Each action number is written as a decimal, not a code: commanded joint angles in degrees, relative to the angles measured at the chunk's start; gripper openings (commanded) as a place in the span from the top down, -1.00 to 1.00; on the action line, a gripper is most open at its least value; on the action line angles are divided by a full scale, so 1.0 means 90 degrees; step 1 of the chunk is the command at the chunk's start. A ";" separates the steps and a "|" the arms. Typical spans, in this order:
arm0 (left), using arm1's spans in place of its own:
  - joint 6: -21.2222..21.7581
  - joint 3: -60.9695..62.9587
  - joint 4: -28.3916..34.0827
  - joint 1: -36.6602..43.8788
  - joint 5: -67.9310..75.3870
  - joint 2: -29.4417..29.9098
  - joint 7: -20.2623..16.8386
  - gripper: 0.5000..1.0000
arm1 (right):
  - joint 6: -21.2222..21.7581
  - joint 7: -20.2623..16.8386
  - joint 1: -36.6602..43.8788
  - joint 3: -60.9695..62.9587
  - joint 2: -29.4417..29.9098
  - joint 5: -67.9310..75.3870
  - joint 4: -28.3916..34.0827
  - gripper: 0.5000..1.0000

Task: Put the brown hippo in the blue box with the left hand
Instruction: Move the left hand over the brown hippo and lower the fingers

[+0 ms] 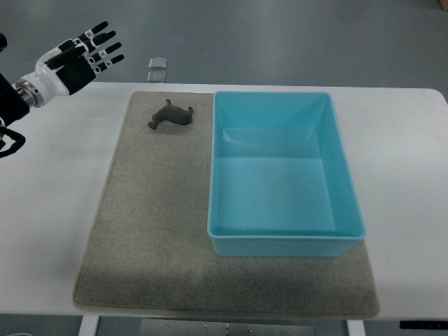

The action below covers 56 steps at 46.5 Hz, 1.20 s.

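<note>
A small brown hippo lies on the grey mat near its far edge, just left of the blue box. The box is an open rectangular tub with nothing inside. My left hand hovers at the upper left, over the table's far left corner and well left of the hippo. Its fingers are spread and hold nothing. No right arm shows.
The mat lies on a white table. A small clear square object sits on the floor beyond the table's far edge. Bare tabletop lies left and right of the mat.
</note>
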 commanded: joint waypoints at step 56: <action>0.0550 0.0146 -0.0010 -0.1308 0.6297 -0.0108 -0.0954 -0.99 | 0.0000 0.0002 0.0000 0.0000 0.0000 0.0000 0.0000 -0.74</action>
